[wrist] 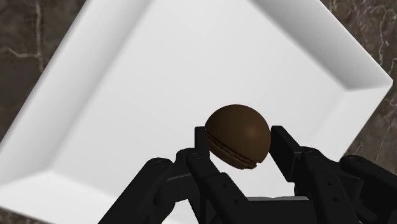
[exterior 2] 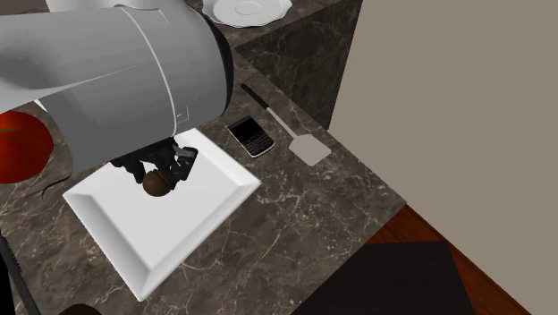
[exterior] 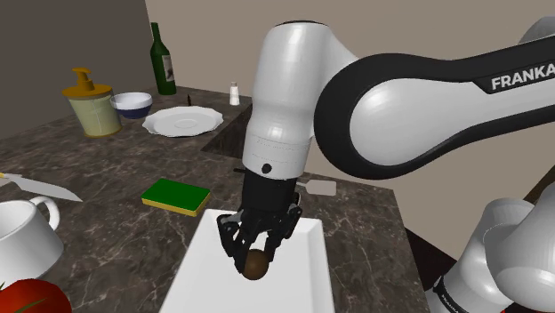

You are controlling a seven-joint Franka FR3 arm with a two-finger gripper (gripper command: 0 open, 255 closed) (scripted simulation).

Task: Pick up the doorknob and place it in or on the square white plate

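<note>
A round brown doorknob (exterior: 256,264) (exterior 2: 156,183) (wrist: 238,133) hangs just above the square white plate (exterior: 205,267) (exterior 2: 197,210) (wrist: 127,95), over its middle. My black gripper (exterior: 258,253) (exterior 2: 159,174) (wrist: 240,141) points down and is shut on the doorknob. One finger (wrist: 202,139) presses each side of it. The plate lies flat on the dark marble counter, close to the stand. The arm hides part of the plate in the second exterior view.
A green sponge (exterior: 176,196) lies just beyond the plate. Farther back stand a round scalloped plate (exterior: 182,120), a bowl (exterior: 132,103), a yellow jar (exterior: 91,105) and a green bottle (exterior: 162,60). A white mug (exterior: 22,236) and a tomato (exterior: 31,298) sit at the shoulder view's left. A phone (exterior 2: 250,136) and a spatula (exterior 2: 295,134) lie beside the plate.
</note>
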